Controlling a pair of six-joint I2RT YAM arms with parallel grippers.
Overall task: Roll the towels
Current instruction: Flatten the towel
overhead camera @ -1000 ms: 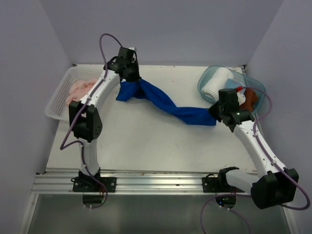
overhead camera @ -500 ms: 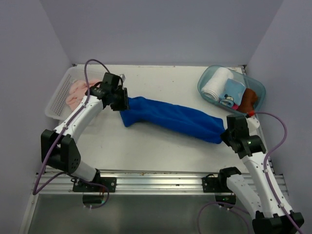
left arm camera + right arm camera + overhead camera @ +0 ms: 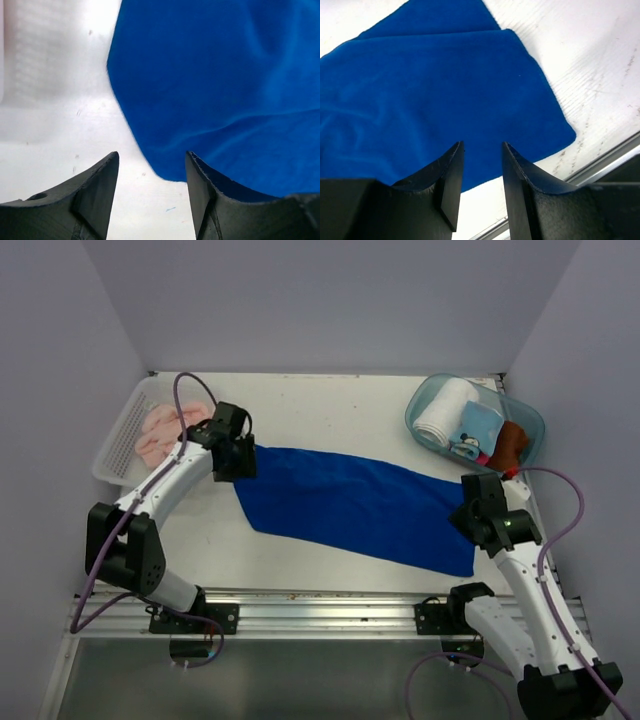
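Blue towel [image 3: 350,505] lies flat; left claw [image 3: 152,162] and right claw [image 3: 482,147] gape empty at its ends. I'd pinch one short edge squarely.

The royal blue cloth towel [image 3: 350,505] lay spread flat on the white counter [image 3: 330,405], my left hand [image 3: 238,460] at its far left corner and my right hand [image 3: 470,520] at its right edge. The pale pink cloth towel [image 3: 160,425] sat crumpled in the white slotted basket [image 3: 113,447] on the left.

One blue towel [image 3: 350,505], one pink towel [image 3: 160,427], one white basket [image 3: 108,455], one clear tub [image 3: 412,412]
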